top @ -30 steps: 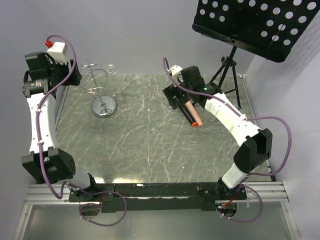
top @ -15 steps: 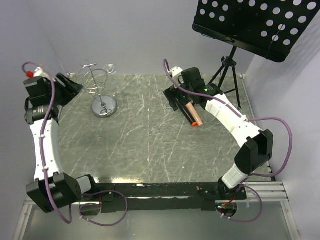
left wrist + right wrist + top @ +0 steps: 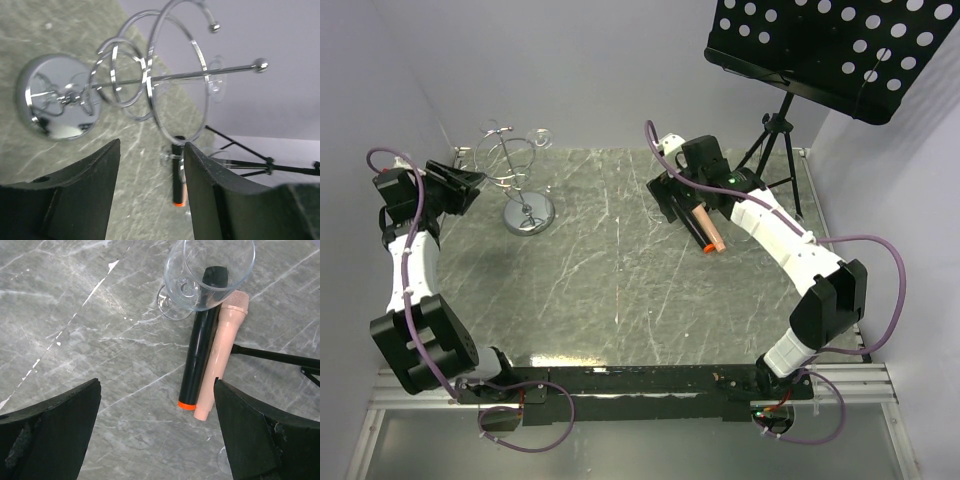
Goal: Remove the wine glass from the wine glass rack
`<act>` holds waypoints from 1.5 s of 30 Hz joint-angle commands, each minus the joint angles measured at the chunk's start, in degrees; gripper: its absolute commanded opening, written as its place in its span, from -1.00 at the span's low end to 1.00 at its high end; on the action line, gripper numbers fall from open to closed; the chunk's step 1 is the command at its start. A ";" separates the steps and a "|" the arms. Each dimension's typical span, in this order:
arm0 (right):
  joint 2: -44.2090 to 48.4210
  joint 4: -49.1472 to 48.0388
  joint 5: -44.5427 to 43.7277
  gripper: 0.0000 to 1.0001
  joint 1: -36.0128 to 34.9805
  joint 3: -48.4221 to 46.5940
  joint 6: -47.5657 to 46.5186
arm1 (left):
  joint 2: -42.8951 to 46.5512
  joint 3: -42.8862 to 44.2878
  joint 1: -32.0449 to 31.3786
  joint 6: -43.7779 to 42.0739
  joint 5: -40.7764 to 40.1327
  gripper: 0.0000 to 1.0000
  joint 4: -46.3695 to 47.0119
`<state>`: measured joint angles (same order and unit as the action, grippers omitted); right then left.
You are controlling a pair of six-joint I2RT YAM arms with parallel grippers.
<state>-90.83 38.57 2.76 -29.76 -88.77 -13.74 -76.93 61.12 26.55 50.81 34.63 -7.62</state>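
Fingers of the left end effector stand apart, released, at the upper left of the counter, just short of the rack. On the rack's far side hangs the glass. The right end effector, released too, hovers over two microphones and a second glass.

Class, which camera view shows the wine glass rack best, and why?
The left wrist view: the rack fills it, with base, pole and loops clear. The top view shows it small, at far left. The right wrist view misses it.
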 commanded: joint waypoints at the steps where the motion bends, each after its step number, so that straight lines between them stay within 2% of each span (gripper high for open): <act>1: 3.29 -0.95 -1.71 1.00 -0.65 0.79 -1.73 | -1.03 -1.44 0.17 6.66 4.48 0.15 15.59; 4: 3.03 -0.69 -2.41 1.00 -0.91 0.80 -2.26 | -4.01 -3.20 0.17 11.14 5.44 0.08 21.22; 9: 2.32 -0.86 -3.90 1.00 -1.62 0.88 -3.49 | -7.80 -3.82 0.17 15.99 7.03 -0.30 25.63; 13: 2.41 -1.65 -5.14 1.00 -2.23 1.58 -4.63 | -7.54 -3.29 0.17 15.20 8.25 -0.57 25.37; 21: 2.76 -2.53 -5.49 1.00 -2.59 3.69 -5.16 | -6.40 -3.03 0.35 15.11 10.19 -0.99 26.95; 34: 1.88 -2.44 -5.31 1.00 -2.85 3.34 -4.90 | -4.81 -2.50 5.18 13.00 13.79 -0.99 22.65; 38: 1.09 -2.44 -5.23 1.00 -3.20 2.73 -4.81 | -5.34 -2.41 5.71 13.53 14.59 -0.99 24.40; 42: 0.21 -2.09 -4.96 1.00 -3.46 1.68 -4.54 | -7.53 1.35 5.71 14.23 14.94 -0.99 24.85; 45: 0.12 -2.00 -4.96 1.00 -3.82 1.32 -4.63 | -9.20 6.27 6.06 11.96 15.64 -0.99 19.67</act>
<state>-90.87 37.60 -1.96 -32.62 -85.12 -18.06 -85.84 58.83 31.51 65.12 48.18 10.66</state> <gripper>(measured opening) 0.997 0.023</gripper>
